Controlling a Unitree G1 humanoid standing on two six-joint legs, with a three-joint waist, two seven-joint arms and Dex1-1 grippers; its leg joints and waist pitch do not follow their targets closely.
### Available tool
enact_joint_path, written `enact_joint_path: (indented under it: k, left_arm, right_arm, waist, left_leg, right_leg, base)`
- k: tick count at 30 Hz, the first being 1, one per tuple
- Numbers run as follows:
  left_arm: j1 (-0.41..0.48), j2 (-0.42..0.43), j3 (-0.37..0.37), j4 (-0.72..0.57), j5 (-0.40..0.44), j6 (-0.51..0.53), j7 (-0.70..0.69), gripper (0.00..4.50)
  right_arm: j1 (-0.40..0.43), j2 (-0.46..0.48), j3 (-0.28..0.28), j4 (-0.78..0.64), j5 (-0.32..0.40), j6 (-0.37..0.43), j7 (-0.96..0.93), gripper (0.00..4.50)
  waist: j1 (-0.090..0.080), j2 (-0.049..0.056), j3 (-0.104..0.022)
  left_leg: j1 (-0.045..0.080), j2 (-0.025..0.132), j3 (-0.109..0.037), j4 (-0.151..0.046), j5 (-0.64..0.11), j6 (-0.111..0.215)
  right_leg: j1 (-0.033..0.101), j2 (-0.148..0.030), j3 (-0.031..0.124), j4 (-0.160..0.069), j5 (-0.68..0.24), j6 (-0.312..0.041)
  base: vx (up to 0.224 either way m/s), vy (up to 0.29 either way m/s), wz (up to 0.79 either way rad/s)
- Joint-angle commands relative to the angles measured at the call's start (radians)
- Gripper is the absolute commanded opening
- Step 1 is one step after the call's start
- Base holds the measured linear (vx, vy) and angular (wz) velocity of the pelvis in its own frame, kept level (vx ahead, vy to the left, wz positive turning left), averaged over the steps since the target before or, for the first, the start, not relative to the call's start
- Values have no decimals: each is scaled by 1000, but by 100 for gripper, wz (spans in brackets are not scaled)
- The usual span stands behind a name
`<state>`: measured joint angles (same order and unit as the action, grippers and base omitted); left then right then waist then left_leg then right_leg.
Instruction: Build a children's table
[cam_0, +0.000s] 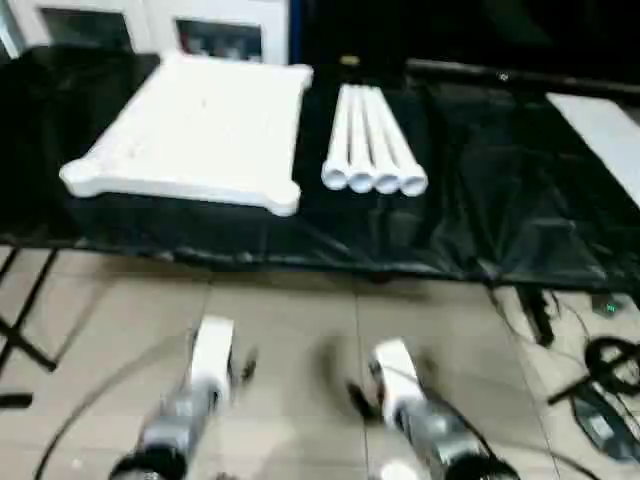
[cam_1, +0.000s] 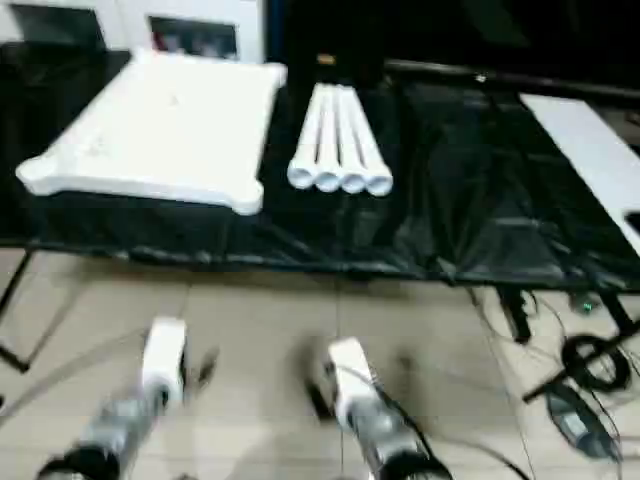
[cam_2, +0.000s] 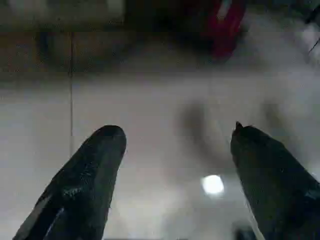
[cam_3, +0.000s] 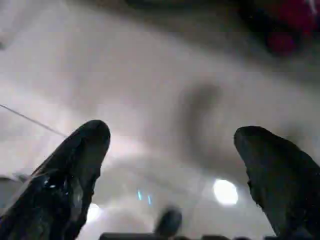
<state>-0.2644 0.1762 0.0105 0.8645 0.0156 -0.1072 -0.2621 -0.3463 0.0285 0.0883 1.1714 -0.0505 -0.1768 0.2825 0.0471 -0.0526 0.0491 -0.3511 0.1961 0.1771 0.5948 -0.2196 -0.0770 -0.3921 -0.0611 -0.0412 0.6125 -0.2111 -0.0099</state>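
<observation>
White tabletop (cam_0: 195, 130) lies beside four legs (cam_0: 372, 140); both end effectors (cam_2: 172, 145) (cam_3: 172, 150) gape, empty.

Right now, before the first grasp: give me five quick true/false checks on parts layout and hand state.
1. The four legs lie side by side on the black-covered table. True.
2. The tabletop lies to the robot's right of the legs. False: it lies to their left.
3. The left hand is open and holds nothing. True.
4. The right hand is shut on a leg. False: it is open and empty, over the floor.
5. One leg already stands in a corner socket. False: all four legs lie apart from the tabletop.
</observation>
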Motion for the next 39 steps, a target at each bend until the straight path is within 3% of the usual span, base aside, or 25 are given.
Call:
enact_joint_path:
  k: [1,4,8,10,11,13,14,15,17,20,21,25,27,28,29,30,31,32,33,34,35,36,37,38,39]
  left_arm:
    - [55,31,-44,-116,39,-65,-31,381]
    - [118,68,-45,-241,29,-105,-76,381]
    - [246,122,22,-544,-28,-145,-90,381]
    - [286,131,45,-644,-52,-118,-101,381]
    - [339,146,64,-770,-82,-76,-115,381]
    - [369,152,81,-838,-76,-48,-96,381]
    - [405,157,98,-918,-102,7,-92,381]
    - [459,165,129,-1047,-144,72,-90,381]
    - [480,168,144,-1096,-151,87,-82,381]
    - [490,173,247,-1242,-125,145,8,381]
    - [457,168,277,-1251,-110,174,45,381]
    - [321,172,291,-1200,-76,211,104,381]
    - [271,182,255,-1167,-74,229,94,381]
    - [222,168,205,-1139,-108,275,77,381]
    - [206,156,187,-1134,-119,297,76,381]
    - [192,142,172,-1121,-123,296,77,381]
    - [175,129,156,-1106,-110,283,83,381]
    - [157,119,137,-1079,-105,284,75,381]
    - [141,112,123,-1056,-103,288,54,381]
    - [135,103,115,-1037,-101,282,43,381]
    - [132,96,111,-1025,-100,277,36,381]
    - [120,78,116,-1005,-91,297,52,381]
    - [102,71,119,-986,-88,306,61,381]
    - [88,65,122,-972,-99,318,58,381]
    - [73,60,123,-958,-108,331,58,381]
  right_arm:
    - [13,-34,5,-64,8,-33,74,450]
    - [46,-55,-13,-187,66,-38,164,450]
    - [201,-110,14,-642,157,51,256,450]
    - [249,-126,18,-772,190,90,275,450]
    - [306,-150,21,-921,228,132,300,450]
    - [340,-166,21,-1009,249,156,308,450]
    - [376,-185,19,-1097,274,178,314,450]
    - [421,-211,5,-1224,320,228,309,450]
    - [436,-218,-4,-1274,340,254,301,450]
    - [445,-193,-101,-1438,360,365,158,450]
    - [423,-175,-133,-1456,368,405,106,450]
    - [346,-133,-193,-1457,360,435,-3,450]
    - [323,-126,-206,-1454,369,454,-37,450]
    - [301,-139,-213,-1456,390,493,-59,450]
    - [296,-149,-214,-1462,401,505,-57,450]
    - [296,-153,-210,-1467,405,510,-53,450]
    - [292,-157,-209,-1466,411,508,-44,450]
    - [288,-163,-198,-1456,398,494,-28,450]
    - [278,-166,-186,-1446,370,502,-24,450]
    - [271,-167,-178,-1435,341,512,-33,450]
    - [265,-167,-173,-1427,319,522,-42,450]
    - [254,-164,-176,-1426,313,537,-56,450]
    - [246,-162,-182,-1424,335,550,-49,450]
    - [245,-164,-185,-1418,344,562,-47,450]
    - [245,-171,-181,-1410,338,569,-46,450]
  waist:
    - [2,16,-51]
    - [5,15,-52]
    - [11,14,-50]
    - [13,15,-46]
    - [10,12,-33]
    - [10,17,-32]
    - [12,24,-31]
    - [11,19,-30]
    - [10,20,-28]
    - [10,18,-29]
    - [12,33,-29]
    - [9,34,-34]
    - [11,51,-39]
    - [9,56,-48]
    - [12,83,-52]
    - [12,87,-50]
    - [15,90,-53]
    - [16,76,-63]
    - [20,63,-71]
    - [34,72,-71]
    - [35,68,-68]
    - [37,61,-72]
    - [32,71,-67]
    - [23,90,-55]
    - [23,90,-55]
  left_leg:
    - [1,55,-10,-78,-117,82]
    - [-1,58,-9,-75,-83,108]
    - [1,55,-7,-76,-102,110]
    - [3,57,-7,-79,-128,97]
    - [3,56,-5,-91,-234,67]
    - [7,58,-7,-96,-302,31]
    - [9,57,-9,-96,-309,23]
    - [5,56,-8,-96,-311,13]
    - [4,51,-10,-98,-337,7]
    - [2,48,-12,-98,-315,-3]
    - [3,44,-14,-98,-310,-15]
    - [8,35,-13,-91,-279,-35]
    - [10,30,-14,-89,-244,-46]
    - [9,26,-12,-81,-199,-49]
    - [7,24,-17,-78,-167,-60]
    - [3,24,-17,-77,-153,-61]
    - [-8,11,-6,-67,-139,-17]
    - [-30,-2,-2,-46,-102,69]
    - [-41,-9,-6,-25,-75,125]
    - [-59,-2,-36,21,-46,203]
    - [-97,4,-73,81,-44,220]
    - [-108,2,-87,106,-41,209]
    - [-118,5,-115,114,-25,175]
    - [-83,6,-111,31,1,164]
    - [-83,6,-111,31,1,164]
  right_leg:
    - [45,-90,47,-51,48,-284]
    - [49,-90,47,-46,103,-281]
    - [45,-75,47,-49,106,-248]
    - [43,-73,47,-51,67,-243]
    - [36,-71,48,-69,-99,-218]
    - [29,-68,51,-80,-215,-181]
    - [26,-68,52,-82,-236,-171]
    - [27,-66,54,-81,-242,-155]
    - [21,-61,53,-87,-285,-129]
    - [21,-57,53,-87,-270,-108]
    - [19,-56,53,-84,-268,-102]
    - [16,-51,50,-83,-232,-81]
    - [15,-47,50,-75,-163,-87]
    - [24,-45,48,-71,-75,-95]
    - [29,-45,46,-59,-9,-108]
    - [30,-46,46,-56,23,-115]
    - [41,-63,56,-59,55,-135]
    - [64,-95,77,-67,84,-164]
    - [81,-125,97,-77,107,-176]
    - [91,-196,137,-102,100,-209]
    - [112,-261,173,-118,39,-238]
    - [115,-274,183,-124,6,-252]
    - [102,-263,169,-124,-54,-289]
    - [66,-169,101,-115,-149,-301]
    - [66,-169,101,-115,-149,-301]
  base:
    - [0,0,0]
    - [0,0,0]
    - [0,0,0]
    - [0,0,0]
    - [0,0,0]
    - [0,0,0]
    - [0,0,0]
    - [0,0,0]
    - [0,0,0]
    - [0,0,0]
    - [0,0,0]
    - [0,0,0]
    - [0,0,0]
    - [0,0,0]
    - [0,0,0]
    - [0,0,0]
    - [0,0,0]
    - [0,0,0]
    - [0,0,0]
    - [0,0,0]
    - [16,57,-8]
    - [-3,98,-17]
    - [-3,98,-17]
    - [-26,124,-11]
    - [-26,164,-1]
